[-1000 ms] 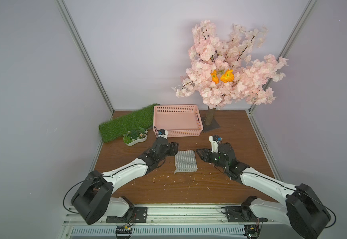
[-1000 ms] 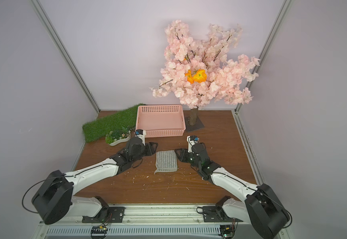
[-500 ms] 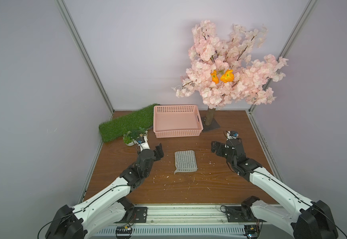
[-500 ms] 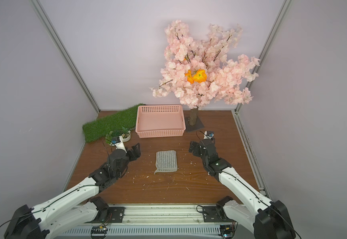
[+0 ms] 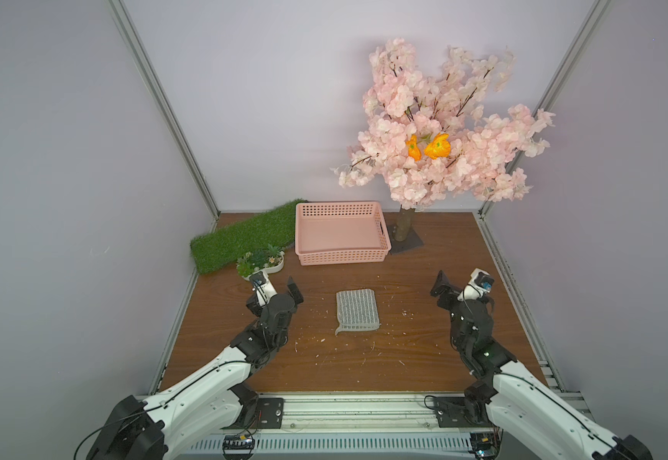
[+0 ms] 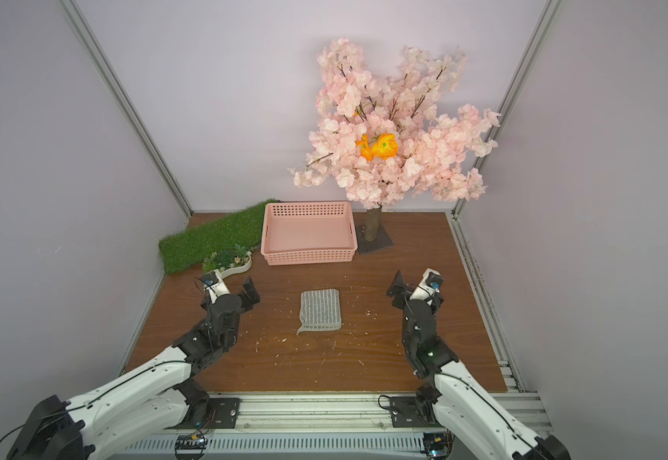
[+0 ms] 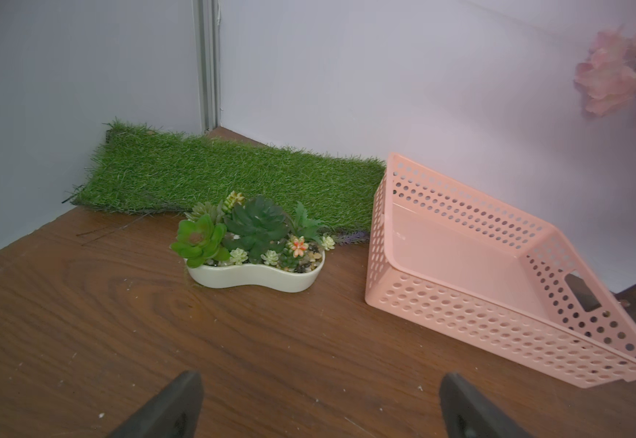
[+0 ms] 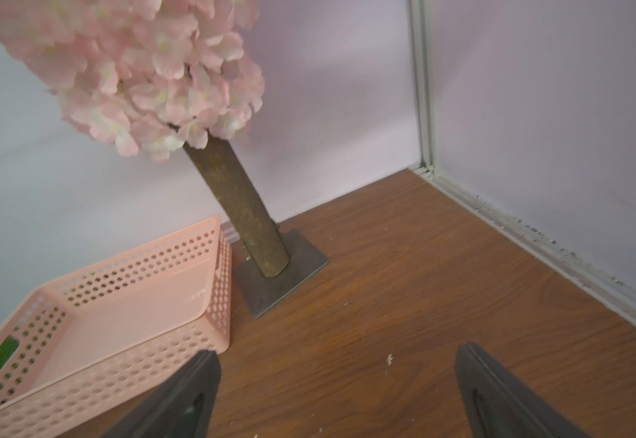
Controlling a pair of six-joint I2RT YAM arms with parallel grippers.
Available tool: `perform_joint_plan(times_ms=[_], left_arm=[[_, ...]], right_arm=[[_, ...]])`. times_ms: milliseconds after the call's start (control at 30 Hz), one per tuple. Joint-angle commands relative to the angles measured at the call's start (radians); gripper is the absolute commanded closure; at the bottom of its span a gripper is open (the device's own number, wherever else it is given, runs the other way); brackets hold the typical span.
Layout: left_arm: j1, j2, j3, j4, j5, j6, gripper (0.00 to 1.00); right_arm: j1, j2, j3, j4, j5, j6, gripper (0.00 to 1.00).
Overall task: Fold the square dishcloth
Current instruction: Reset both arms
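In both top views your left gripper sat with its jaws spread wide, holding nothing. The square dishcloth lay as a folded rectangle on the table, well apart on that gripper's right, one hem corner poking out at the near edge. Your right gripper was wide open too and empty, cloth well apart on its left, so the cloth lay between the two. The pink basket stood beyond the cloth. In the left wrist view, the fingers stood apart with bare wood between them, the succulent planter ahead, the grass mat behind it, and the basket ahead-right. In the right wrist view, the fingers stood apart, with the tree trunk ahead and the basket ahead-left.
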Motion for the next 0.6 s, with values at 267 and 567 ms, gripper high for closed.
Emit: perform_joint_plan(times_ms=[267, 567], left_arm=[[0.307, 0.025, -0.112, 0.347, 0.175, 0.217, 0.01], [0.489, 0.051, -0.158, 0.55, 0.38, 0.357, 0.01]], right_arm=[[-0.063, 0.226, -0.087, 0.504, 0.136, -0.268, 0.0], [-0.187, 0.468, -0.08, 0.73, -0.003, -0.364, 0.01]])
